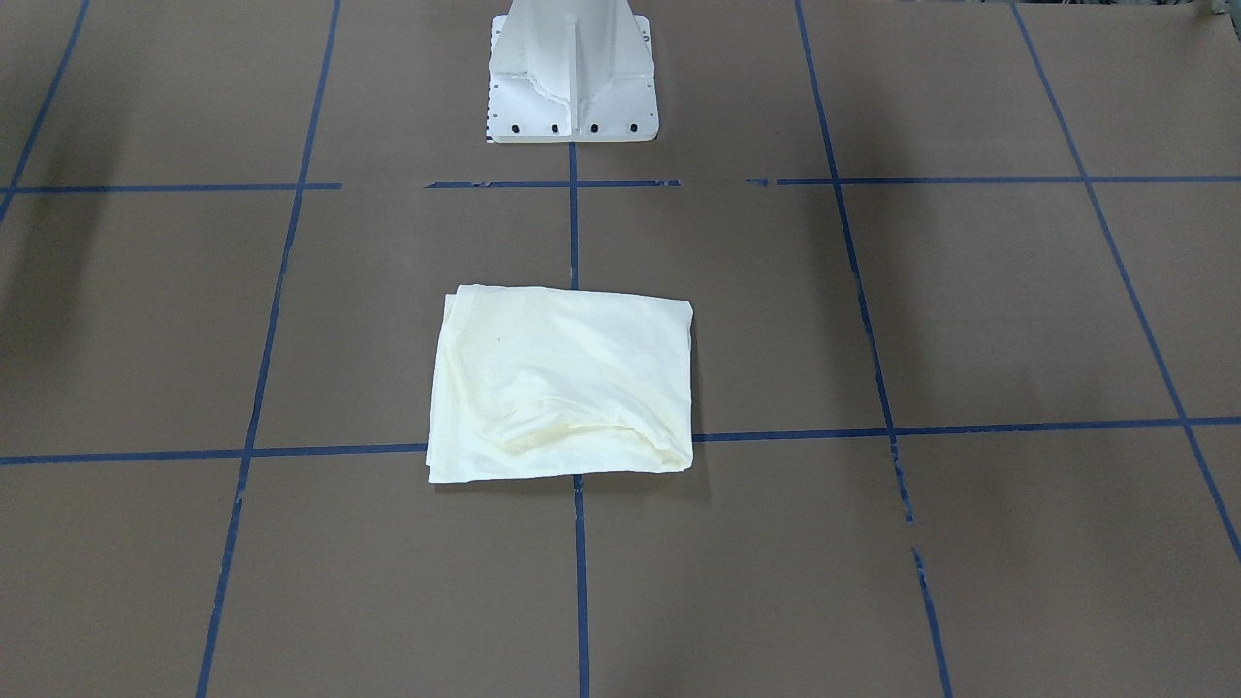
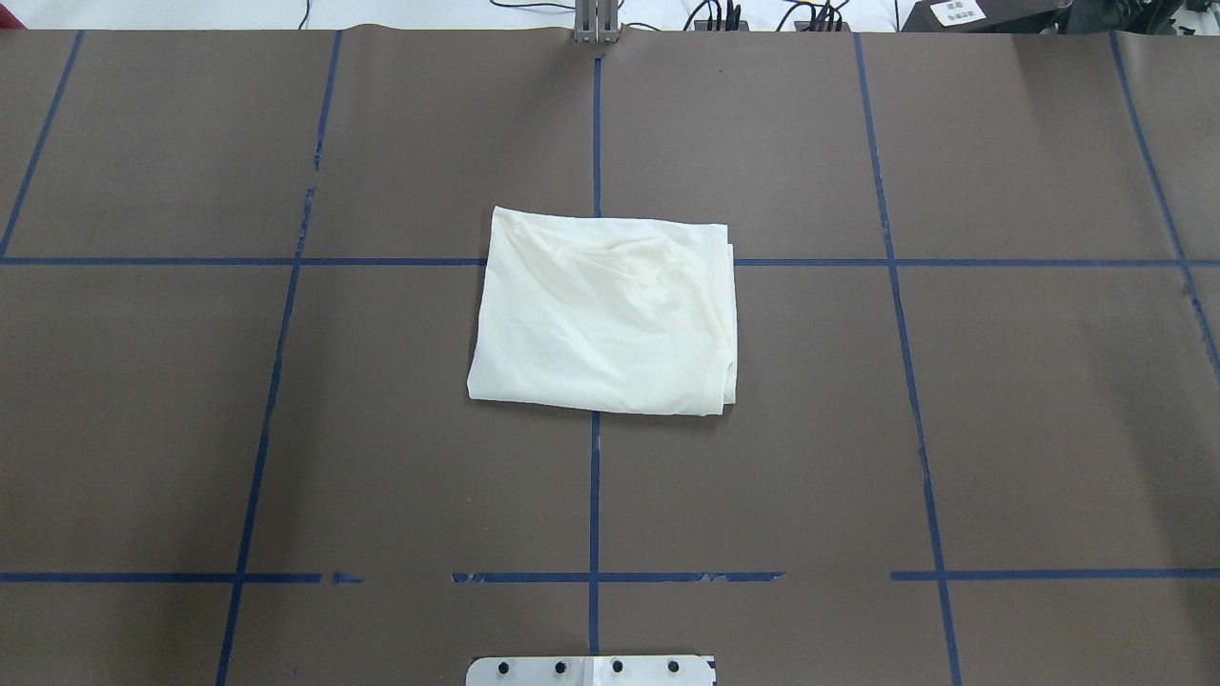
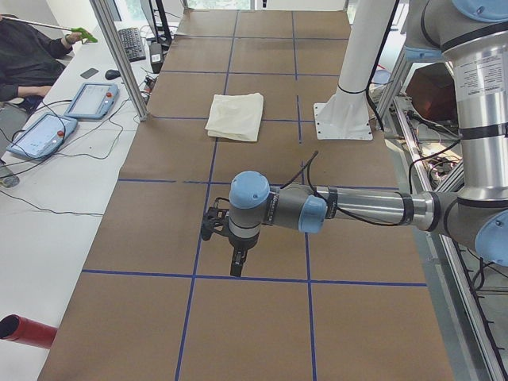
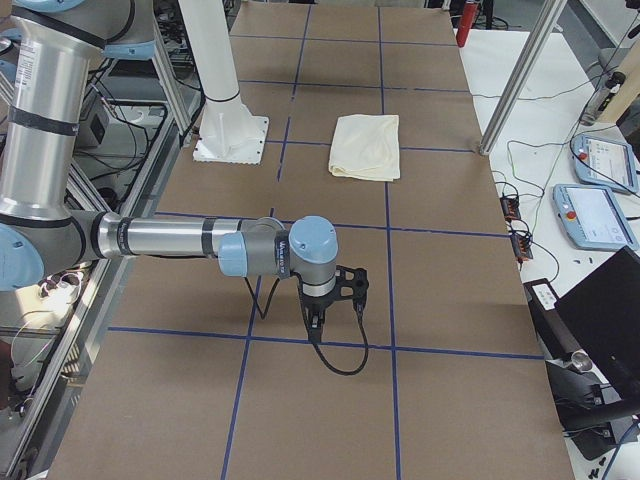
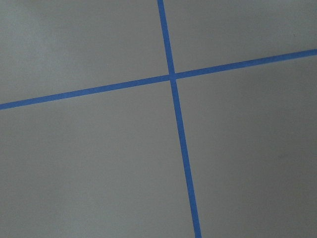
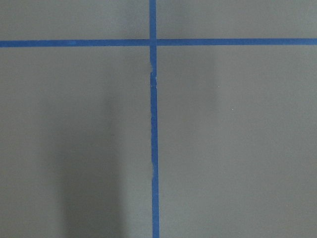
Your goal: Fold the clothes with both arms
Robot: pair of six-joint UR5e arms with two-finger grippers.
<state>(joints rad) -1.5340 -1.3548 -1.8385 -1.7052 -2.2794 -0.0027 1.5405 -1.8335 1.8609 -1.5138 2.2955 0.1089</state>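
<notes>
The cream T-shirt (image 1: 567, 383) lies folded into a compact rectangle at the table's middle, plain side up, its print hidden. It also shows in the overhead view (image 2: 605, 314) and in both side views (image 3: 236, 116) (image 4: 366, 146). My left gripper (image 3: 236, 263) hangs over bare table far from the shirt, towards the table's left end. My right gripper (image 4: 316, 320) hangs likewise towards the right end. Both show only in the side views, so I cannot tell whether they are open or shut. Neither touches the shirt. The wrist views show only brown table and blue tape.
The white pedestal base (image 1: 572, 78) stands behind the shirt. Blue tape lines (image 2: 595, 495) grid the brown table. An operator (image 3: 24, 55) and teach pendants (image 3: 87, 99) are beside the table's far side. A red cylinder (image 3: 24, 329) lies off the table.
</notes>
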